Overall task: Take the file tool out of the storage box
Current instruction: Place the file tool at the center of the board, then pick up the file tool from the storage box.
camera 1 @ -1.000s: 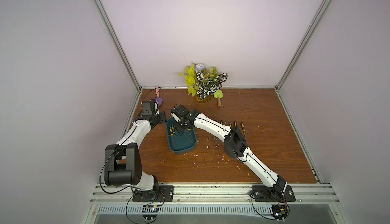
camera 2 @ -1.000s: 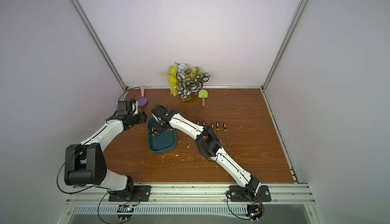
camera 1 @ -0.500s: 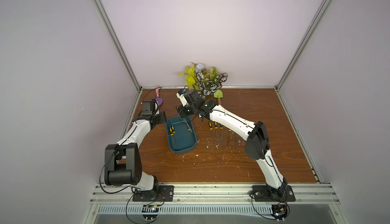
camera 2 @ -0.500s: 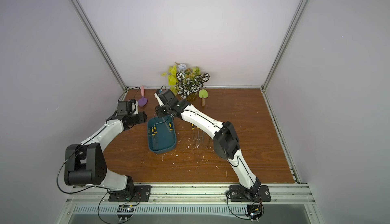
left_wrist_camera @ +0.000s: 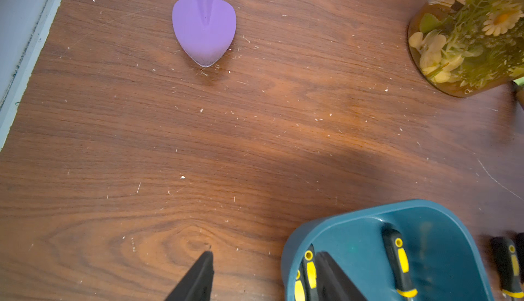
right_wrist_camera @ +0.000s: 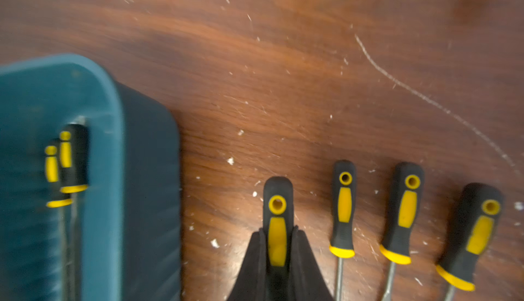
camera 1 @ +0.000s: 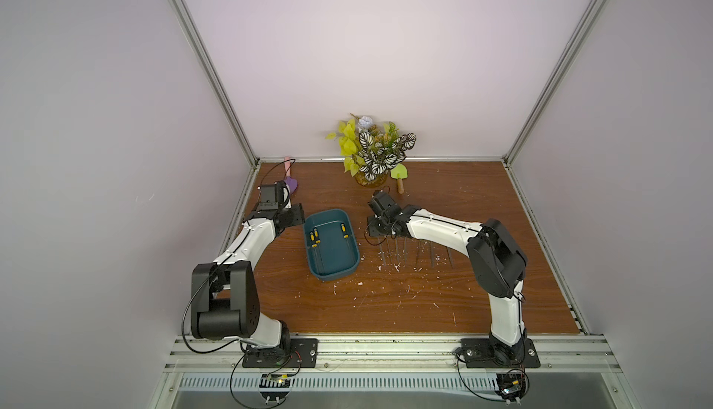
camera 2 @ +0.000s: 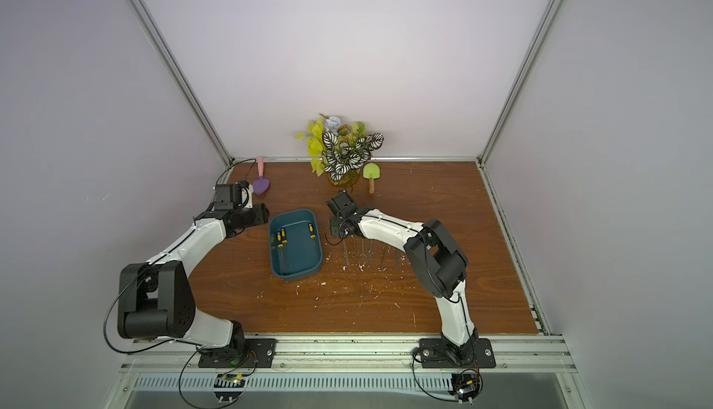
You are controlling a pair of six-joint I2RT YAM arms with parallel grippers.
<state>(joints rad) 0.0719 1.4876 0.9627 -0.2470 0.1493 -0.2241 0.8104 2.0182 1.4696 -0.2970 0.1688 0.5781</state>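
The storage box (camera 1: 335, 276) stands on the bench (camera 1: 386, 310), left of centre, and shows in both top views. Three boxed files (camera 1: 317, 240) with black-and-yellow handles lie inside it, handles toward the far end.

Right jaws: closed on the handle of the held file (right_wrist_camera: 277, 223). This file is outside the box, just to its right. It is at the left end of a row of loose files (right_wrist_camera: 343, 208) that lie on the bench with handles toward the far side. In the top views the right arm (camera 1: 436, 229) covers the handle. Whether the held file touches the bench cannot be determined.

Left jaws: partly open, holding nothing. They sit at the far left corner of the box. One jaw is over the bench outside the wall, the other over the box interior. Contact with the wall cannot be determined.

A purple trowel (left_wrist_camera: 204, 27) lies farther back, near the left wall.
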